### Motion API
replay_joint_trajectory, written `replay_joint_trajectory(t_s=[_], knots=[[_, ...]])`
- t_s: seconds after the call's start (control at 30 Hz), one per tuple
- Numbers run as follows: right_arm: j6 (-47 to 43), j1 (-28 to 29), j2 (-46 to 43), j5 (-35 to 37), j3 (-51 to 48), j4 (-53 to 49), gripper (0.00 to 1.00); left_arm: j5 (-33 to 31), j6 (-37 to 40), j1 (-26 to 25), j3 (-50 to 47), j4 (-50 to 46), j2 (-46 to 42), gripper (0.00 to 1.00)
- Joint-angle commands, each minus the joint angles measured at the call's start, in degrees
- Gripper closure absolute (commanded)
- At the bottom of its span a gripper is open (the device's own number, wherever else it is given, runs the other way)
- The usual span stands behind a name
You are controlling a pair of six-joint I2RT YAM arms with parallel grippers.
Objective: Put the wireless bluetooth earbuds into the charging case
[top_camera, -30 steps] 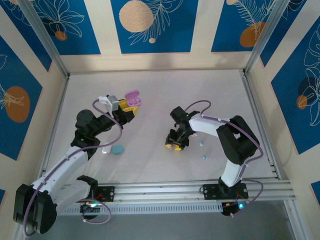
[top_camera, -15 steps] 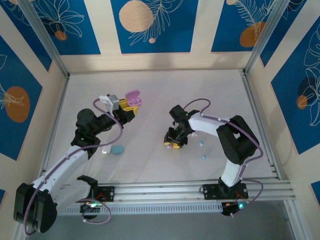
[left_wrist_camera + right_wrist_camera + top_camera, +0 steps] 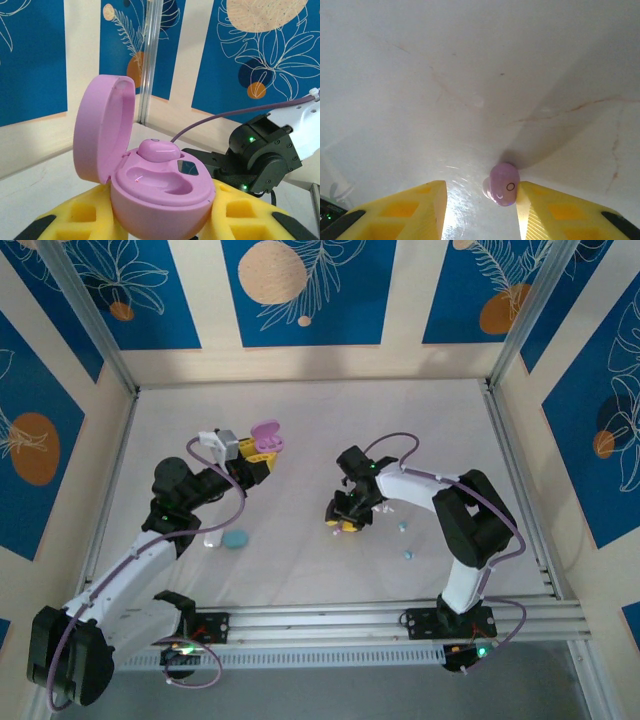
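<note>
Looks like the pick-up step for pink bud number two. In the top view, spotting the left gripper (image 3: 256, 458) at about 10 o'clock from table centre, clenched on the open pink case (image 3: 160, 195), lid flipped up toward 12 o'clock. Already got one seated pink earbud (image 3: 158, 150) at the 12 o'clock side of the tray, plus an empty socket (image 3: 155, 181) right in front of it.

Meanwhile, finding the right gripper (image 3: 480, 192) low over the table (image 3: 470, 75), around 5 o'clock from centre, fingers released and straddling the loose pink earbud (image 3: 504, 184). Worth noting: tucked right against the 3 o'clock finger, clear gap on the 9 o'clock side, so not pinched yet. Can't tell whether lying flat or tipped.

Next up, probably: close gently and squarely. Tiny and glossy, so likely to squirt out sideways under a hard squeeze. Then lift, carry toward 10 o'clock, line up over that empty socket and only then let go. Might need the right orientation to drop in properly, too.

Also seeing two tiny teal earbuds (image 3: 403, 527) waiting at roughly 4 o'clock.
</note>
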Motion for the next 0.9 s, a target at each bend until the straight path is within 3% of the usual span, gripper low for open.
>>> replay_joint_trajectory(t_s=[0.0, 0.4, 0.57, 0.87], knots=[[-1.2, 0.4, 1.1, -0.9, 2.0, -1.4, 0.58, 0.8, -0.2, -0.1, 2.1, 0.6, -0.6, 0.78], [-1.9, 0.5, 1.0, -0.8, 3.1, -1.9, 0.58, 0.5, -0.3, -0.2, 2.0, 0.6, -0.7, 0.78], [-1.6, 0.7, -1.6, 4.2, 1.1, -4.1, 0.57, 0.5, -0.3, -0.3, 2.1, 0.7, -0.6, 0.78], [-3.0, 0.6, 2.2, 1.0, 2.0, -4.9, 0.57, 0.7, -0.9, -0.5, 2.1, 2.2, 0.6, 0.78]])
